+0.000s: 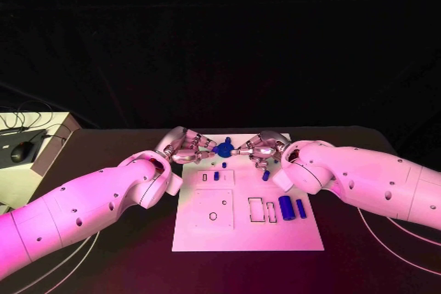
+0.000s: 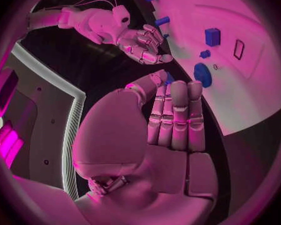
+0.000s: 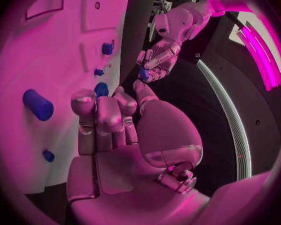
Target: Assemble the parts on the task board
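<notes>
While both hands meet at the far edge of the task board (image 1: 248, 236), just above centre frame in the head view, I have the left hand (image 1: 187, 147) and the right hand (image 1: 261, 148) facing each other across a round blue part (image 1: 224, 150), apparently so one can steady it as the other works it. The right wrist view shows a small blue piece (image 3: 143, 74) at the left hand's fingers (image 3: 154, 65); whether it is truly pinched I cannot tell. The right hand's fingers (image 3: 100, 110) lie pressed together, and I cannot tell if they touch the part. Other parts wait on the board: two blue cylinders (image 1: 292, 208) at centre right beside empty outlined slots, and a short peg (image 1: 266, 175) near the right wrist. I judge the assembly barely begun. The board sits mid-desk (image 1: 368, 262).
</notes>
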You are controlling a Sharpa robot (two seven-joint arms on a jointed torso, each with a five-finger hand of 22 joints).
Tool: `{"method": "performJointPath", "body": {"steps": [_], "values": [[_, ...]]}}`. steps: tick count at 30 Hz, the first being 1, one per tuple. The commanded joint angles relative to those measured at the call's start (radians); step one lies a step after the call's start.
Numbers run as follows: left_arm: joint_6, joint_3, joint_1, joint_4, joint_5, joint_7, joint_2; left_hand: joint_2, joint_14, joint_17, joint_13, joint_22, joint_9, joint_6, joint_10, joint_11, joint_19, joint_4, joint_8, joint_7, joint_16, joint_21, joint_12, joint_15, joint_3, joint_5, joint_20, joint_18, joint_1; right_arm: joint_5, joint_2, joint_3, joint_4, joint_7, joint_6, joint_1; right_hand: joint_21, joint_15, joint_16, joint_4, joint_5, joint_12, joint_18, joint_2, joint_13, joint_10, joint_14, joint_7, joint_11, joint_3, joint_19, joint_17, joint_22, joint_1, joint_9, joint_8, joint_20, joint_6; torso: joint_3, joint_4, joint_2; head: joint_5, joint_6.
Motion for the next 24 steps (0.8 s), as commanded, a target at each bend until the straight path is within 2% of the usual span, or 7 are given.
{"method": "performJointPath", "body": {"steps": [1,7,9,13,16,21,24], "values": [[0.015,0.001,-0.001,0.007,0.006,0.022,0.001,0.011,-0.006,0.001,0.003,0.0,0.0,-0.005,0.004,0.003,-0.001,-0.001,0.004,0.005,-0.005,0.006,0.004,0.003,-0.003,0.004,-0.003,0.02,0.008,0.1,0.001,0.001,-0.012,0.003,0.071,0.001,0.002,0.008,0.037,0.009,-0.01,0.038,0.02,0.004,0.033,0.005,0.002,0.0,0.005,-0.024,0.018,0.028,0.027,-0.025,0.001,-0.002,0.001,-0.006,0.0006,-0.0007,0.0,0.0,0.001],[0.013,0.005,-0.007,0.022,0.011,0.034,0.0,0.011,-0.006,0.001,0.003,0.0,0.0,-0.005,0.004,0.003,-0.001,-0.001,0.004,0.005,-0.005,0.006,0.004,0.003,-0.003,0.004,-0.003,0.02,0.008,0.197,0.009,0.001,-0.029,-0.033,0.13,0.001,-0.008,0.011,0.064,0.023,-0.019,0.06,0.021,0.02,0.058,0.008,0.002,0.002,0.008,-0.043,0.034,0.046,0.079,-0.056,0.001,-0.001,0.005,-0.013,-0.0004,0.0002,0.0,-0.004,0.004],[0.013,0.013,-0.013,0.028,0.017,0.037,0.0,0.011,-0.006,0.001,0.003,0.0,0.0,-0.005,0.004,0.003,-0.001,-0.001,0.004,0.005,-0.005,0.006,0.004,0.003,-0.003,0.004,-0.003,0.02,0.008,0.236,0.011,0.001,-0.032,-0.04,0.144,0.002,-0.017,0.012,0.064,0.032,-0.022,0.057,0.021,0.02,0.058,0.004,0.001,0.003,0.01,-0.051,0.037,0.046,0.088,-0.068,0.003,0.001,0.006,-0.021,-0.0011,0.0011,0.0,-0.004,0.005],[0.021,0.042,-0.034,0.044,0.042,0.041,-0.001,0.011,-0.006,0.002,0.002,0.0,0.0,-0.006,0.002,0.003,-0.001,-0.001,0.004,0.005,-0.006,0.007,0.004,0.004,-0.004,0.004,-0.002,0.02,0.006,0.328,0.016,0.001,-0.041,-0.046,0.185,0.002,-0.032,0.014,0.072,0.039,-0.035,0.063,0.021,0.018,0.062,0.004,0.001,0.007,0.013,-0.064,0.047,0.054,0.117,-0.1,0.002,-0.001,0.008,-0.033,-0.0003,0.0005,-0.001,-0.006,0.007],[0.026,0.056,-0.046,0.052,0.063,0.045,-0.004,0.011,-0.006,0.002,0.002,0.0,0.0,-0.006,0.002,0.003,-0.001,-0.001,0.004,0.005,-0.006,0.007,0.004,0.004,-0.004,0.004,-0.002,0.02,0.006,0.399,0.018,0.001,-0.049,-0.032,0.23,0.0,-0.036,0.016,0.081,0.043,-0.041,0.071,0.021,0.013,0.068,0.002,0.001,0.01,0.016,-0.07,0.053,0.065,0.135,-0.113,0.003,-0.001,0.01,-0.039,-0.0007,0.0,0.0,-0.006,0.008],[0.031,0.065,-0.055,0.06,0.084,0.05,-0.008,0.011,-0.006,0.003,0.003,0.0,0.0,-0.007,0.002,0.003,-0.002,-0.001,0.004,0.005,-0.006,0.006,0.004,0.004,-0.005,0.004,-0.002,0.02,0.006,0.51,0.012,0.001,-0.057,0.021,0.303,-0.007,-0.043,0.021,0.103,0.042,-0.044,0.094,0.021,0.017,0.082,-0.003,0.002,0.014,0.021,-0.075,0.068,0.097,0.182,-0.121,0.003,0.0,0.015,-0.053,0.0007,0.0015,-0.001,-0.009,0.01],[0.033,0.068,-0.059,0.064,0.09,0.053,-0.012,0.011,-0.006,0.003,0.003,0.0,0.0,-0.007,0.002,0.003,-0.002,-0.001,0.004,0.005,-0.006,0.006,0.004,0.004,-0.005,0.004,-0.002,0.02,0.006,0.557,0.009,0.001,-0.063,0.053,0.341,-0.011,-0.045,0.023,0.112,0.044,-0.051,0.104,0.02,0.013,0.087,-0.005,0.003,0.017,0.023,-0.081,0.075,0.113,0.205,-0.136,0.003,0.0,0.016,-0.059,0.0011,0.0,-0.001,-0.008,0.011]]}}
